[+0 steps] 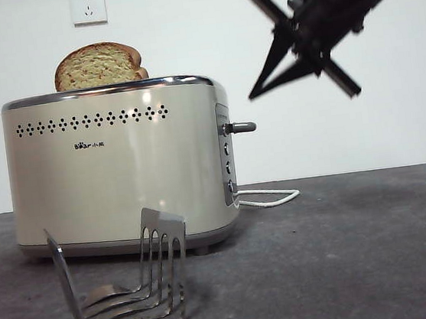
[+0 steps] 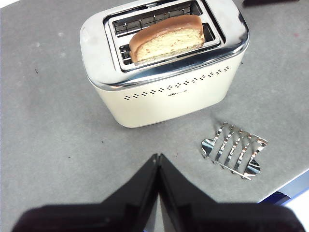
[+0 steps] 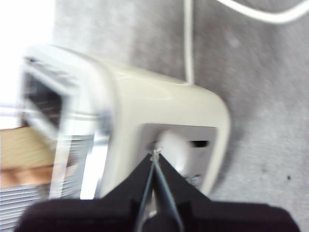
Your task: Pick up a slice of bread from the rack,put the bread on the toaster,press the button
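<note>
Speckled slice of bread (image 1: 98,65) in toaster (image 1: 119,178)

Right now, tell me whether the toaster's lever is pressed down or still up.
Up, apparently. The lever knob sits near the top of the end panel's slot, and the slice of bread stands high out of the toaster.

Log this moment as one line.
bread: in toaster slot | rack: empty | right gripper: shut, above button | left gripper: shut, waiting

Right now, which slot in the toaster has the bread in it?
The slice of bread sits in the toaster's slot on the logo-and-dotted-holes side. The other slot behind it shows only bare wire guides.
</note>
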Motion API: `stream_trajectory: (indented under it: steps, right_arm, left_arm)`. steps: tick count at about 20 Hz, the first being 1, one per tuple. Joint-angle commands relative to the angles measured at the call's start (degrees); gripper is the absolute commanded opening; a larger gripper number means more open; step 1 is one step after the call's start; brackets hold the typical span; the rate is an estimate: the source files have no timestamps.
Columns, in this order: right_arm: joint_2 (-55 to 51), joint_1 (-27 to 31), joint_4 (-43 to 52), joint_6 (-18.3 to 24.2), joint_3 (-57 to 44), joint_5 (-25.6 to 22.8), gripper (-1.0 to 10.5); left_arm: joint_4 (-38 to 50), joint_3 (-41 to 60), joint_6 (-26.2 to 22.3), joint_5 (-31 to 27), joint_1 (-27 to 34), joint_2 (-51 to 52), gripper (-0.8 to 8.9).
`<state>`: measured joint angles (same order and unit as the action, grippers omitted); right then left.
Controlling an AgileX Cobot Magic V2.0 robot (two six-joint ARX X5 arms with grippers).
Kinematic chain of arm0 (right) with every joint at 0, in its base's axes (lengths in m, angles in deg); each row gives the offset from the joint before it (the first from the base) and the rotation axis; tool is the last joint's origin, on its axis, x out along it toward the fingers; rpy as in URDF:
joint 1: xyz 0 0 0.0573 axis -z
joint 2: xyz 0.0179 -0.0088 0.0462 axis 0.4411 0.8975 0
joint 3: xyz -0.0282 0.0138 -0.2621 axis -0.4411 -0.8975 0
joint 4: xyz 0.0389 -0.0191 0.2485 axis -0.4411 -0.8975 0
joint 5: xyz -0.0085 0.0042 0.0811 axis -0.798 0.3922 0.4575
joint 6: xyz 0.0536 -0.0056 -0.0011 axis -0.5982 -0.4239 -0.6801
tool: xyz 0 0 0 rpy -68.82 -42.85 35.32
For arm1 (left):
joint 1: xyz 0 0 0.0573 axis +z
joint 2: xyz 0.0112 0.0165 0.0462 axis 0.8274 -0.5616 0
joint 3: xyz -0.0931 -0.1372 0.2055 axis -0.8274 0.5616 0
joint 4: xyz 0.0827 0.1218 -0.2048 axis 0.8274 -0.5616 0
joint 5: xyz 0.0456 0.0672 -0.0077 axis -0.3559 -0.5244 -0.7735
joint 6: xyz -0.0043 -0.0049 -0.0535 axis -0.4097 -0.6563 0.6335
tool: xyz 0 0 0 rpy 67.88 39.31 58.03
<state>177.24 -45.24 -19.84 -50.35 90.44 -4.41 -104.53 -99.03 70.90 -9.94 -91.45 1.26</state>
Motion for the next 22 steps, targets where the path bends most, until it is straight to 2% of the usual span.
stream_trajectory:
  steps: [1,8,10,14,22]
  right_arm:
    - [-3.69,-0.11,-1.86,2.4,0.79,-0.46,0.0]
    - [-19.91,0.07,-13.05,10.16,2.29,-6.32,0.0]
    - [-23.76,0.07,-18.64,16.63,4.68,-9.07,0.0]
    - [-27.54,0.04,-28.11,28.48,11.15,-10.82,0.0]
    - [-27.56,0.04,-39.3,29.18,20.04,-19.3,0.0]
  left_arm:
    - [0.2,0.26,0.31,0.04,0.24,0.24,-0.08]
    - [0.22,0.24,0.28,0.0,0.24,0.11,-0.04]
    - [0.22,0.24,0.31,0.0,0.24,-0.44,-0.04]
    - [0.22,0.24,0.31,0.0,0.24,-3.41,-0.04]
    - [0.22,0.24,0.31,0.0,0.24,-14.4,-0.04]
